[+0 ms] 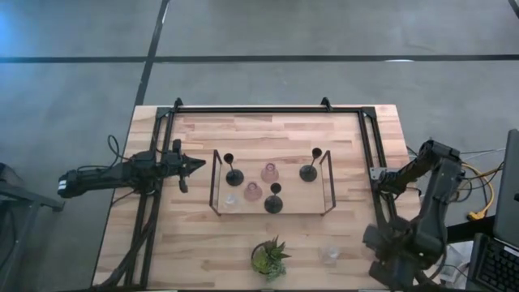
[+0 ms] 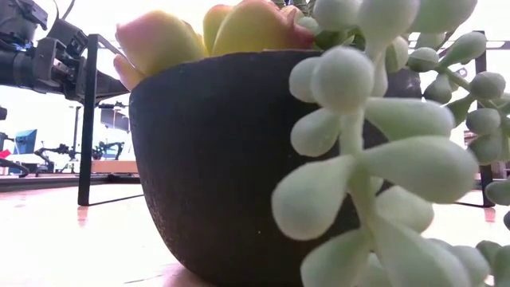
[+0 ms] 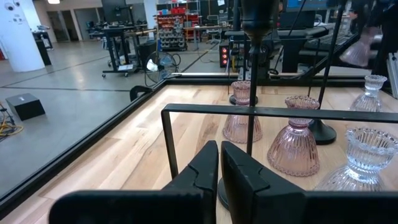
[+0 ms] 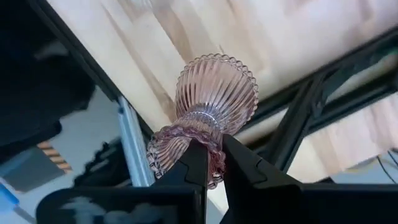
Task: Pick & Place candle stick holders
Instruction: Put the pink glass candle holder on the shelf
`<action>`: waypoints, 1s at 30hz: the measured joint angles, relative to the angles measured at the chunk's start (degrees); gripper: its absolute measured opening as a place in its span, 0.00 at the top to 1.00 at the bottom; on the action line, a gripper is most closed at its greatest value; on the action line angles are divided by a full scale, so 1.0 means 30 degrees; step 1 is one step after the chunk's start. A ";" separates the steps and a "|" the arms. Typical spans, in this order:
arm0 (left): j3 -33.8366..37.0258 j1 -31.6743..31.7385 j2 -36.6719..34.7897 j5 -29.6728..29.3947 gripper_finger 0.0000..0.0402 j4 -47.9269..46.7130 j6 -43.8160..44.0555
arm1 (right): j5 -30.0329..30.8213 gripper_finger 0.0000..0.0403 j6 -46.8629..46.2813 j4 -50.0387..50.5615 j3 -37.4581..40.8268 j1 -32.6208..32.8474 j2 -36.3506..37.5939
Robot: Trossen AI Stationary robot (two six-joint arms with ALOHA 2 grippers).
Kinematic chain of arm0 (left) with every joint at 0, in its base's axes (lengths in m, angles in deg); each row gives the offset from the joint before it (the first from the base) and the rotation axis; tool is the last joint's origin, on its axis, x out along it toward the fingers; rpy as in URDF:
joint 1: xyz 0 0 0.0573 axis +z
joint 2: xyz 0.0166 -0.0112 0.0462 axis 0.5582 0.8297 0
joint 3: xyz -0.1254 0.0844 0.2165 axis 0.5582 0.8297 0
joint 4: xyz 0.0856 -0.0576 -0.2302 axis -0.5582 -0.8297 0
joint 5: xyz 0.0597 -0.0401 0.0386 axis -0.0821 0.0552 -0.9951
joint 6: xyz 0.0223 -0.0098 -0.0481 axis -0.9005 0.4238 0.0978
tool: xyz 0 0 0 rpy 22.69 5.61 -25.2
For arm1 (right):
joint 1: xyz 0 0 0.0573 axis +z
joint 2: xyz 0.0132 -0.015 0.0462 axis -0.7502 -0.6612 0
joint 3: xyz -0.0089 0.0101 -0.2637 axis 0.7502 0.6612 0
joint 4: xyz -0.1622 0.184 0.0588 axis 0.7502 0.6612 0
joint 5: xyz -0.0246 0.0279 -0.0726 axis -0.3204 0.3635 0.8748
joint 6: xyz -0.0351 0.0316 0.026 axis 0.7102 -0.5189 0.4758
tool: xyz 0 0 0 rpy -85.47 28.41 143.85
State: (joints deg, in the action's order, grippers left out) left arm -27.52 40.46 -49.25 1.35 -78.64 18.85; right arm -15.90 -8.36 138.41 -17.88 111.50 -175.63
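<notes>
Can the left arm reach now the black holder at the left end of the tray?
Probably yes. The left end effector sits just outside the tray's left rail, near that black holder. Only the thin rail stands between, so it likely must come over it.

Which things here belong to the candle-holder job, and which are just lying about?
Job: black round-based thin-stemmed holders; squat ribbed pink glass holders, one gripped by the right claw; small clear glass holders.
Lying about: green potted plant in a dark pot; black wire-framed wooden tray.
</notes>
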 joint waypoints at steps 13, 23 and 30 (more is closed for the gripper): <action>0.0007 -0.0007 0.0000 0.0000 0.94 0.0000 0.0000 | 0.5493 0.95 0.9037 0.2614 -0.5049 -0.3858 0.0308; 0.0007 -0.0005 0.0000 0.0006 0.94 0.0000 0.0000 | 0.6089 0.95 2.1349 0.2619 -0.6817 -0.9197 0.0503; 0.0007 0.0001 0.0000 0.0000 0.94 0.0000 0.0000 | 0.3543 0.95 2.8499 0.2623 -0.7386 -1.3659 0.0481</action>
State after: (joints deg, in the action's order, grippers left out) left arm -27.50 40.46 -49.25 1.35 -78.64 18.85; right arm -5.27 77.13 146.28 -40.04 70.53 -174.19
